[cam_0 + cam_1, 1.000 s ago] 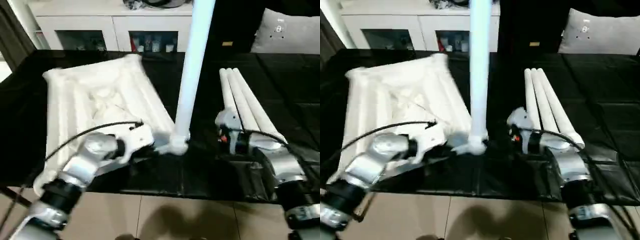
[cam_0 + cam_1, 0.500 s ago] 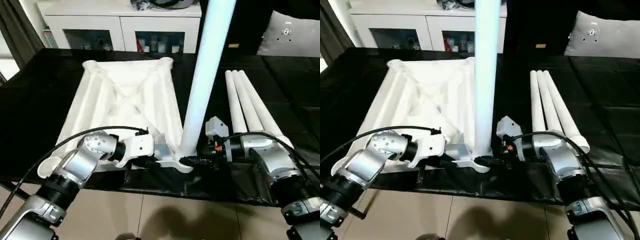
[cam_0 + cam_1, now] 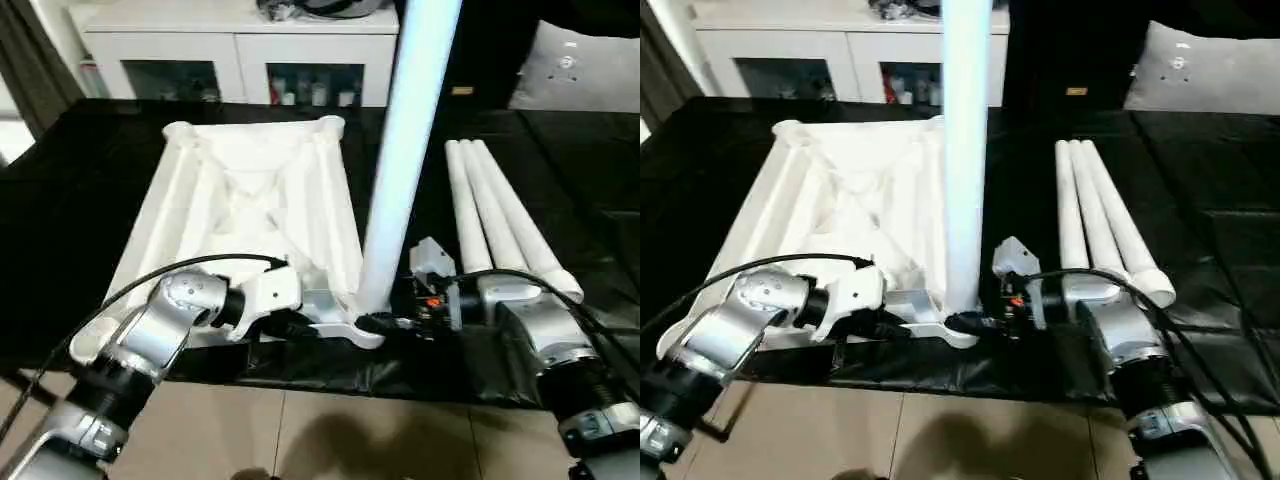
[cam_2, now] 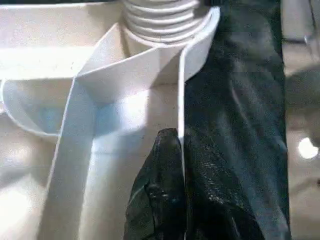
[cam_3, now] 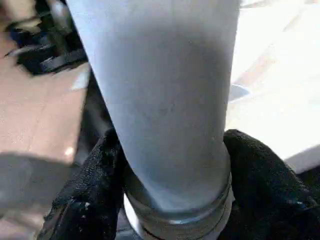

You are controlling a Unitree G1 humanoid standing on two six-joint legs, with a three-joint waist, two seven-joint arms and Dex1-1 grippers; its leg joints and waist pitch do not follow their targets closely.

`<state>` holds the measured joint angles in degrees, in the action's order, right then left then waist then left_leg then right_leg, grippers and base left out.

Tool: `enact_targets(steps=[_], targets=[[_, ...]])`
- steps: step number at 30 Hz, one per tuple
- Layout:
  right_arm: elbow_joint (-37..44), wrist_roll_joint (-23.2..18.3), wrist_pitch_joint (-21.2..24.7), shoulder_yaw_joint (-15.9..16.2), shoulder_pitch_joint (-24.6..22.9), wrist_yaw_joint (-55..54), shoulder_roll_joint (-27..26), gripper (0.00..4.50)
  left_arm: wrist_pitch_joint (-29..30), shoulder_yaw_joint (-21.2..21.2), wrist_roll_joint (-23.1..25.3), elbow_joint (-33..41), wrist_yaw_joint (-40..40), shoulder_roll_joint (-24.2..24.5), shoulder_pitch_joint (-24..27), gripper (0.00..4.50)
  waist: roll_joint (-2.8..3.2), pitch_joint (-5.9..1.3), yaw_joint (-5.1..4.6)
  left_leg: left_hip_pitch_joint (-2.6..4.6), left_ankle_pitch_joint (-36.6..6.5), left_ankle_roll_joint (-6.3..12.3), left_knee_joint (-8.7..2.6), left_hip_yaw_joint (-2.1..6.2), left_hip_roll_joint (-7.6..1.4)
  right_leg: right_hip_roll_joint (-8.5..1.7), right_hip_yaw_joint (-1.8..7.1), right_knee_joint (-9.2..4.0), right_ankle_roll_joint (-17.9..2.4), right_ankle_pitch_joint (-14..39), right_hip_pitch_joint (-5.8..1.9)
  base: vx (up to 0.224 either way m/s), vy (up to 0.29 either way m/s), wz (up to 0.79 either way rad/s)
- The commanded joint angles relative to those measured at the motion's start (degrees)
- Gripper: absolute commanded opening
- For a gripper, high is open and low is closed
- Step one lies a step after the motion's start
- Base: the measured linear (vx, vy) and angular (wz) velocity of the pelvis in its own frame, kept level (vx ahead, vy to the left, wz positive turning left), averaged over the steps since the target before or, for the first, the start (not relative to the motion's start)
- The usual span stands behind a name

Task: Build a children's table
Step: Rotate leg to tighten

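The white table top point(image 3: 250, 200) lies upside down on the black table, ribbed underside up. One white leg point(image 3: 405, 150) stands upright in its near right corner socket point(image 3: 362, 328). My left gripper point(image 3: 300, 325) is shut on the top's thin near rim point(image 4: 181, 100) just beside that socket, its black fingers point(image 4: 160, 200) pinching the rim. From the right, my right gripper point(image 3: 385, 322) grips the base of the upright leg point(image 5: 160, 90), with a finger point(image 5: 95, 185) pressed on each side. Three more legs point(image 3: 500, 220) lie side by side to the right.
The black covered table point(image 3: 80, 200) ends just in front of my grippers, with tiled floor point(image 3: 350, 440) below. A white cabinet with glass doors point(image 3: 240, 60) stands behind the table. A grey cushion point(image 3: 580, 70) sits at the back right.
My right gripper has moved left from beside the lying legs to the upright leg's base, and its fingers have closed onto it. The left gripper keeps its hold. The camera has shifted.
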<state>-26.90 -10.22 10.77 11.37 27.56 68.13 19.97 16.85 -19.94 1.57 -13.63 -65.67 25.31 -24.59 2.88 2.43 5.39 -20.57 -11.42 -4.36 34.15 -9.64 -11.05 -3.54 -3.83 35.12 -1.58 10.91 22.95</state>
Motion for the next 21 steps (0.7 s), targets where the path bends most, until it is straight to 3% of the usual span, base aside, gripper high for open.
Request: enact_targets(steps=[1, 2, 3, 5, 8, 10, 11, 13, 15, 19, 20, 21], targets=[[-2.2, 1.9, 2.7, 0.7, 0.4, -8.4, -4.1, 2.66, 5.7, -1.6, -1.1, 2.7, 4.8, -4.5, 1.6, 0.0, -0.58, -2.86, -0.01, -0.14, -9.6, 2.85, -4.04, 0.49, -1.94, -4.54, 2.44, -4.47, -11.6, 14.6, -3.06, 0.0, 0.0, 0.0], [-3.6, 1.8, 4.2, -0.5, 1.1, -13.5, -6.6, 2.65, 9.2, -0.6, -0.9, 4.3, 9.0, -7.0, 1.9, 0.0, -0.95, -2.49, -0.71, 0.04, -12.0, 1.72, -4.29, 0.54, -1.74, -4.59, 2.38, -5.17, -10.0, 21.0, -3.13, 0.0, 0.0, 0.0], [-3.9, 1.8, 4.6, -0.7, 1.3, -14.5, -7.1, 2.65, 9.8, -0.4, -0.8, 4.6, 9.8, -7.5, 1.9, 0.0, -0.87, -2.31, -1.18, 0.11, -13.3, 1.06, -4.44, 0.77, -1.51, -4.67, 2.27, -5.74, -8.0, 26.6, -3.18, 0.0, 0.0, 0.0], [-5.6, 1.8, 5.1, -2.4, 2.1, -20.9, -10.1, 2.65, 13.2, 0.5, -0.1, 6.2, 14.0, -10.6, 2.0, 0.0, -1.14, -2.41, -1.87, 0.04, -13.4, 1.03, -4.43, 0.91, -1.4, -4.69, 2.22, -6.19, -6.3, 29.2, -3.07, 0.0, 0.0, 0.0], [-10.2, 1.9, 6.4, -6.7, 4.1, -34.1, -15.2, 2.65, 17.3, 2.0, 1.5, 5.7, 23.5, -18.8, 0.0, 0.0, -1.03, -2.39, -2.22, 0.74, -13.4, 1.41, -4.1, 0.65, -1.25, -4.32, 2.25, -6.71, -6.3, 29.5, -2.18, 0.0, 0.0, 0.0], [-10.9, 1.8, 6.5, -7.5, 4.4, -36.0, -15.8, 2.65, 17.6, 2.3, 1.9, 5.3, 25.2, -20.1, -0.5, 0.0, -1.05, -2.44, -2.15, 0.73, -13.8, 1.61, -4.09, 0.69, -1.15, -4.3, 2.13, -6.91, -5.9, 29.9, -2.21, 0.0, 0.0, 0.0], [-11.5, 2.3, 5.6, -8.3, 4.5, -38.4, -16.7, 2.65, 17.3, 2.1, 3.0, 4.2, 28.3, -22.3, -1.2, 0.0, -0.89, -2.5, -2.11, 0.42, -14.0, 1.92, -4.35, 0.81, -1.34, -4.21, 2.18, -6.74, -5.7, 28.2, -2.27, 0.0, 0.0, 0.0], [-11.3, 2.5, 4.9, -8.4, 4.3, -38.1, -16.9, 3.35, 17.0, 1.7, 3.5, 3.8, 29.3, -22.9, -1.4, 0.0, -0.91, -2.7, -1.83, 0.67, -14.4, 2.0, -4.33, 0.83, -1.37, -4.27, 2.25, -6.7, -5.8, 26.6, -2.23, 0.0, 0.0, 0.0], [-9.3, 2.6, 3.7, -8.6, 3.0, -37.1, -16.3, 3.37, 16.7, 0.7, 4.5, 4.0, 29.4, -22.1, -1.2, 0.0, -0.7, -2.78, -1.63, 0.27, -13.4, 2.51, -4.45, 0.87, -1.53, -4.18, 2.42, -6.14, -7.1, 21.8, -2.42, 0.0, 0.0, 0.0], [-6.4, 1.8, 1.9, -9.1, 1.4, -34.2, -14.4, 3.81, 15.8, 0.5, 5.7, 3.7, 28.7, -19.5, -0.9, 0.0, -0.77, -3.16, -1.05, 0.48, -11.3, 3.05, -4.04, 0.55, -1.69, -4.2, 2.76, -5.56, -9.1, 15.9, -2.36, 0.0, 0.0, 0.0], [-5.8, 1.5, 1.5, -9.4, 1.1, -33.5, -13.8, 3.82, 15.4, 0.6, 6.0, 3.4, 28.3, -18.9, -0.8, 0.0, -0.63, -3.33, -0.82, -0.21, -9.1, 3.6, -4.0, 0.67, -1.66, -4.26, 2.64, -5.03, -9.9, 12.4, -2.97, 0.0, 0.0, 0.0], [-5.0, 1.2, 0.8, -9.5, 0.8, -32.0, -12.8, 3.96, 14.5, 0.7, 6.1, 3.1, 27.7, -18.0, -0.8, 0.0, -0.55, -3.32, -0.71, -0.21, -8.8, 3.79, -3.97, 0.66, -1.7, -4.23, 2.59, -5.0, -10.0, 11.9, -2.92, 0.0, 0.0, 0.0]])
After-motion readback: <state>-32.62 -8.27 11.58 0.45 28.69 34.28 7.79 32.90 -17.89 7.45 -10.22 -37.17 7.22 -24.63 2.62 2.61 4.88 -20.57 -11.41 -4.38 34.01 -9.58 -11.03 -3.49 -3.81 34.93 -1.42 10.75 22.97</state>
